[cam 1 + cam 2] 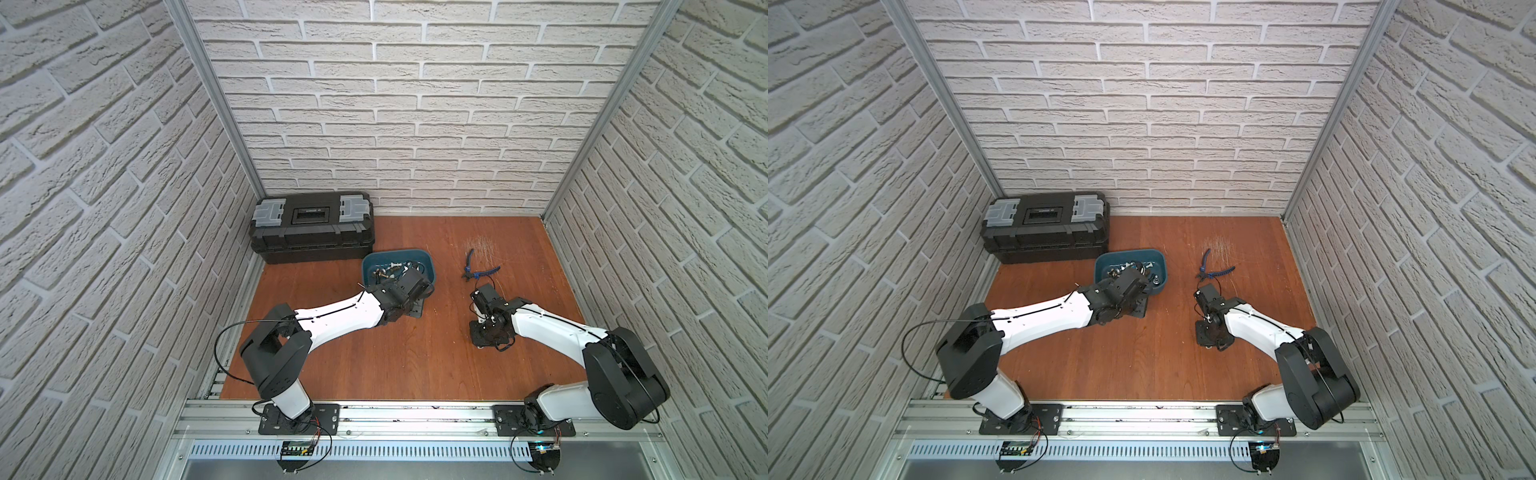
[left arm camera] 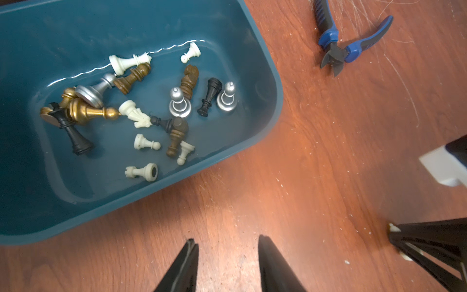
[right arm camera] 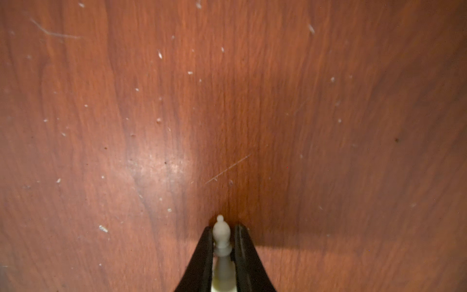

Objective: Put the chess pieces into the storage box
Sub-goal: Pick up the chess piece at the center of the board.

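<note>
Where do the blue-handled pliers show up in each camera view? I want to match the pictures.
Top views: in both, the blue-handled pliers lie on the table, right of the storage box.
Left wrist: pliers on the table, beside the storage box, apart from it.
Right wrist: not in it; only table and the white bishop in the right gripper.
Shared landmark: the storage box, in every view except the right wrist.

The teal storage box [image 1: 399, 254], open-topped with rounded corners, sits just toward 12 o'clock from the surface's middle. Inside it, chess pieces [image 2: 86, 111] in white, black, gold, brown and silver mostly lie toppled, while two silver pawns [image 2: 178, 103] stand upright. Off toward 3 o'clock, a white bishop [image 3: 221, 232] is pinched in the right tool [image 3: 223, 227].
</note>
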Action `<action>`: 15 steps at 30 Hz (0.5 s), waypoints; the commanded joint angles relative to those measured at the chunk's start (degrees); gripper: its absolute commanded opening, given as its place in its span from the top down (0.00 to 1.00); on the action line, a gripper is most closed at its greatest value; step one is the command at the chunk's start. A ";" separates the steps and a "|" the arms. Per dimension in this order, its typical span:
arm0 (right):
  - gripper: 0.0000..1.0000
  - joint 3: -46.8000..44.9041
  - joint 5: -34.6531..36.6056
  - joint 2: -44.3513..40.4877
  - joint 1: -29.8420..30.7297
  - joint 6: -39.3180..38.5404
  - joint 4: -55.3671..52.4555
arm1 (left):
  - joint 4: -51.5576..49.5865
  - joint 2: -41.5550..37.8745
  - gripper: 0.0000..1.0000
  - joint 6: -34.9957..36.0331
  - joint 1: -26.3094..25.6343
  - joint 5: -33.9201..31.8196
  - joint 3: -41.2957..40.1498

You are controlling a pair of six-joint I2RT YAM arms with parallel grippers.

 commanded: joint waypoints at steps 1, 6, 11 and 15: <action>0.82 -2.09 -9.26 5.70 0.72 0.38 4.94 | 1.54 0.04 0.56 -0.12 -0.04 -0.40 -0.71; 0.88 -0.70 -9.44 7.92 0.72 0.03 5.71 | 1.91 -0.62 0.56 -0.38 0.19 -0.63 -1.60; 0.93 1.97 -9.83 4.81 0.92 0.07 4.18 | 2.40 -2.31 0.56 -1.13 0.43 -2.03 -3.32; 0.94 9.45 -10.29 1.16 2.10 0.25 1.69 | 2.86 -6.90 0.56 -2.11 1.00 -5.66 -6.14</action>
